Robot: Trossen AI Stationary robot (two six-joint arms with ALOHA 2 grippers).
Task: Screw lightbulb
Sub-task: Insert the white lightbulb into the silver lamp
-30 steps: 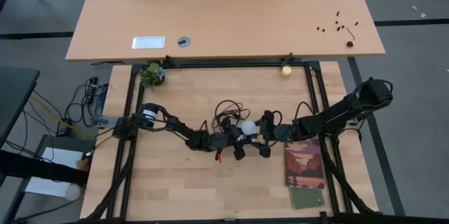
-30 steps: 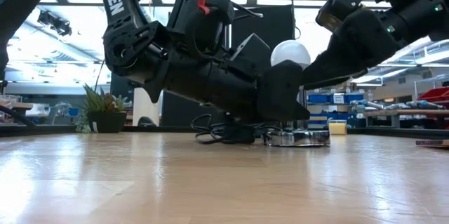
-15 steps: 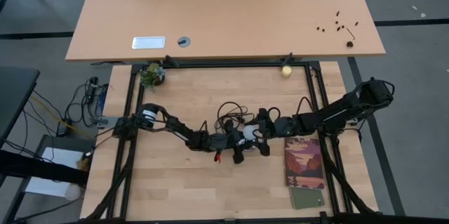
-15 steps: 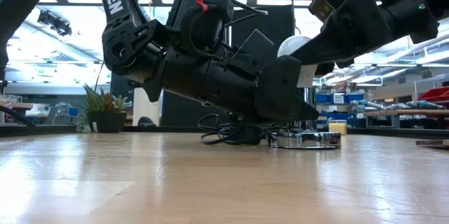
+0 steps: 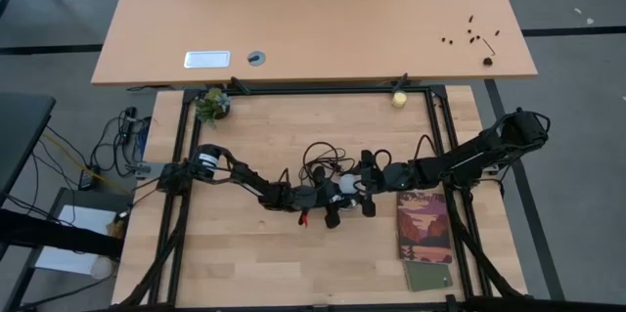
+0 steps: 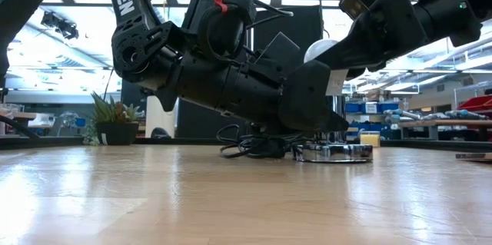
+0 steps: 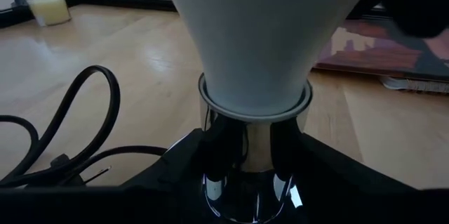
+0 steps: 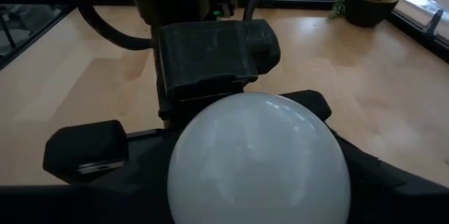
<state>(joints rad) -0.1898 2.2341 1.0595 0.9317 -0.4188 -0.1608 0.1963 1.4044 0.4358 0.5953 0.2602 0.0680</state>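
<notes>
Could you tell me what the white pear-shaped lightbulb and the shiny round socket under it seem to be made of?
White pear-shaped lightbulb: probably frosted glass or plastic; its smooth, matte, opaque surface carries only a soft sheen.
Shiny round socket: looks like polished or chromed metal, since its silver neck mirrors light and dark streaks from its surroundings.

High cam top-down, low cam table-level, wrist cams close on lightbulb (image 8: 258, 159)
</notes>
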